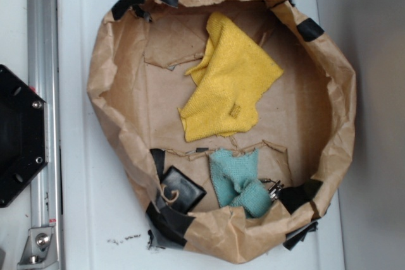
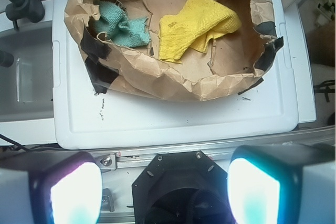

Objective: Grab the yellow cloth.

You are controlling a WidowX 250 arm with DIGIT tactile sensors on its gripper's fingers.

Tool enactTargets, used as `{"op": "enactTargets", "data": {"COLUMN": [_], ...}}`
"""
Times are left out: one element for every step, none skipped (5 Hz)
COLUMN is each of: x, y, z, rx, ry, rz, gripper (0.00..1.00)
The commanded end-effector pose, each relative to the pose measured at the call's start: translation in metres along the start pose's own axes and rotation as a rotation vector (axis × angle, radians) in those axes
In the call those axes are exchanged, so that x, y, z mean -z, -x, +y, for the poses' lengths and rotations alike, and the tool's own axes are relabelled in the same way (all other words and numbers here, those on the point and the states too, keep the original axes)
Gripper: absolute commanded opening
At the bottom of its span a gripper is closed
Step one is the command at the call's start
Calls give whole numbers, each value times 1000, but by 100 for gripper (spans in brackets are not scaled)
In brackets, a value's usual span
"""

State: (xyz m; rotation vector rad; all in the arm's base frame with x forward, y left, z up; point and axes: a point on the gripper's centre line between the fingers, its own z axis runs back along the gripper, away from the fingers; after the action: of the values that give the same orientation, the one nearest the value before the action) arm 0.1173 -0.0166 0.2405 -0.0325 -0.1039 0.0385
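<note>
Exterior view: bright mustard-yellow terry cloth (image 1: 230, 81), rumpled and partly folded, flat on the floor of a shallow crumpled brown-paper nest (image 1: 342, 93) patched with black tape.
Place of the yellow cloth: inside the paper nest, toward the far edge of the white counter (image 1: 79, 156) in the wrist view; nothing on top of it.
Nearest neighbour: smaller teal-green terry cloth (image 1: 240, 184), bunched, just beside the yellow cloth's lower corner but apart from it.
Further out: flat black square object (image 1: 182, 189) with a loop of string, next to the teal cloth against the paper wall; small metal clip-like bit (image 1: 274, 188) on the teal cloth's other side, too small to identify.
Gripper (image 2: 163, 184): seen only in the wrist view; two glowing pads wide apart, nothing between them, well back from the nest, over the near edge of the counter.
Progress: not begun, apparently; cloth untouched.
Left to do: reach across the paper rim, descend onto the yellow folds, close, lift.
</note>
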Motion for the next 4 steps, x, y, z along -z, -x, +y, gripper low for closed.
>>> {"op": "enactTargets", "data": {"x": [0,39,78,110], "y": [0,-46,-89,-113], "z": [0,8,21,37], "rx": [0,11,-238,-384], "ry": [0,15,-3,-63], "rz": [0,-140,-182,-173], "gripper": [100,100,100,100]}}
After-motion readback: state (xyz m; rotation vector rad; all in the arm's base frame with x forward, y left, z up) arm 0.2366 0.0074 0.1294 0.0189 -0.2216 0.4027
